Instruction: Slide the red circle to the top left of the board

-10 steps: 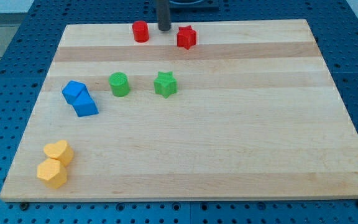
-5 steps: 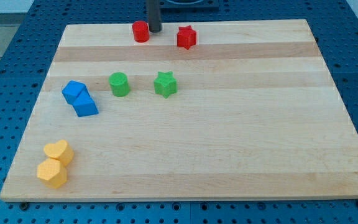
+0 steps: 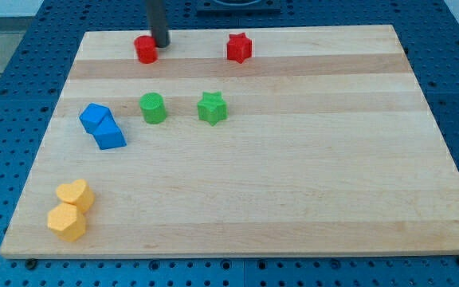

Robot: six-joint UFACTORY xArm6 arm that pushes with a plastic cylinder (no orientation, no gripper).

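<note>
The red circle (image 3: 145, 49) sits near the board's top edge, left of the middle. My tip (image 3: 160, 43) is right next to it on its upper right side, touching or nearly touching it. The rod rises out of the view's top.
A red star (image 3: 238, 48) lies to the right near the top edge. A green circle (image 3: 152, 108) and green star (image 3: 211, 108) sit mid-left. Two blue blocks (image 3: 101, 125) lie at the left. Two yellow blocks (image 3: 71, 210) lie at bottom left. The wooden board (image 3: 293, 175) ends at a blue pegboard.
My tip moved left along the top edge, reached the red circle and pushed it to the left. The other blocks stayed put.
</note>
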